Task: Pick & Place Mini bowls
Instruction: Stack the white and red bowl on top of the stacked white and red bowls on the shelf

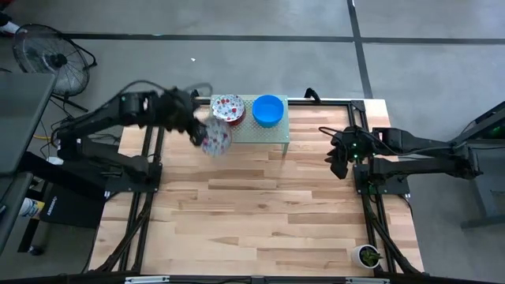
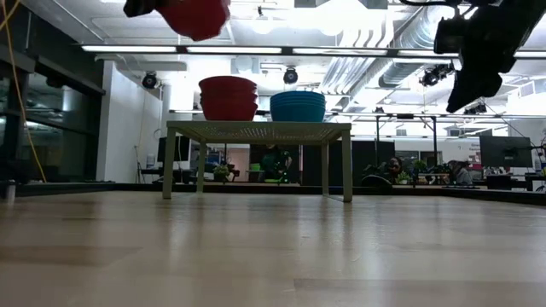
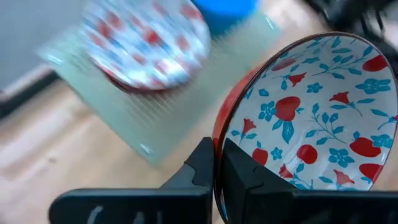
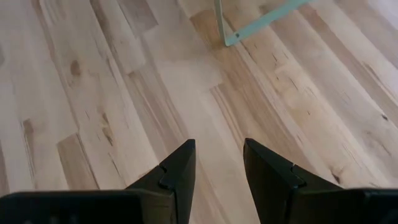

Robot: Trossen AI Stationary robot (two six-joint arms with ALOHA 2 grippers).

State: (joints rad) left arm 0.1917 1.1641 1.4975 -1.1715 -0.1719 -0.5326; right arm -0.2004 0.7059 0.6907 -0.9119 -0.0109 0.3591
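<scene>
A white bowl with red and blue flowers and a red outside [image 3: 311,106] hangs in the air beside the near left corner of the pale green rack [image 1: 260,132], with my left gripper [image 3: 217,152] shut on it. On the rack stand a stack of floral bowls [image 1: 228,109] and a stack of blue bowls [image 1: 268,110]. In the low view the held bowl [image 2: 196,15] is higher than both stacks [image 2: 228,98]. My right gripper [image 4: 219,152] hovers open over bare wood at the table's right side [image 1: 339,164], nothing between its fingers. My left gripper pinches the floral bowl's rim [image 3: 217,134], one finger [image 3: 239,174] inside the bowl and the other finger [image 3: 202,168] on its red outside. The bowl is lifted clear of table and rack, tilted, its inside facing up and toward the near edge.
The rack stands on thin legs [image 2: 347,162] at the table's far middle. A small potted plant [image 1: 368,255] sits at the near right corner. Open wooden tabletop [image 1: 260,213] spreads in front of the rack. A fan [image 1: 49,55] stands off the table, far left.
</scene>
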